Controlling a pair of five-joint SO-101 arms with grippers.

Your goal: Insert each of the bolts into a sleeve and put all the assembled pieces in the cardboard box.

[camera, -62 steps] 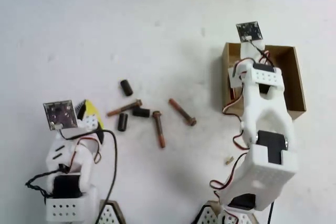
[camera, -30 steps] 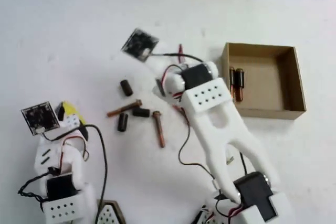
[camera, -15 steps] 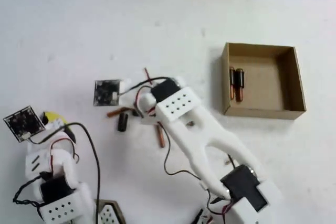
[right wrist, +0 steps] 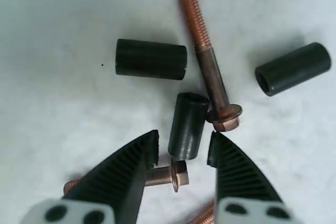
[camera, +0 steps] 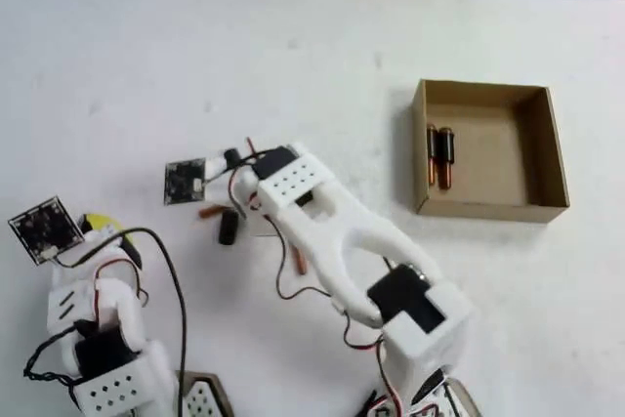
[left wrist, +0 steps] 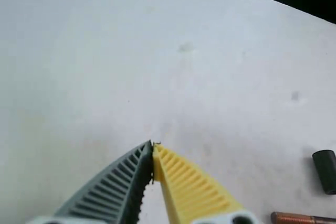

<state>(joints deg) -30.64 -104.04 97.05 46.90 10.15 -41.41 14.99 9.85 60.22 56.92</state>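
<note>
My right gripper (right wrist: 184, 137) is open low over the heap of parts, its fingers either side of a black sleeve (right wrist: 188, 125) lying on the table. A copper bolt (right wrist: 208, 59) lies beside that sleeve, its head almost touching it. Two more sleeves (right wrist: 151, 59) (right wrist: 292, 68) lie farther out, and another bolt's head (right wrist: 173, 174) pokes out under the fingers. The right arm (camera: 322, 207) covers much of the heap from above. My left gripper (left wrist: 151, 148) is shut and holds nothing, at the table's near left (camera: 98, 224). The cardboard box (camera: 552, 148) holds two assembled pieces (camera: 439, 155).
In the high view, a sleeve (camera: 232, 157) and another sleeve (camera: 229, 227) lie left of the right arm's wrist, and a bolt (camera: 299, 259) sticks out beneath it. The left wrist view catches a sleeve (left wrist: 325, 170) and a bolt (left wrist: 302, 217). White table stretches beyond.
The right arm has swung from over the box leftwards and down onto the heap of parts. The left arm has drawn back to the left.
</note>
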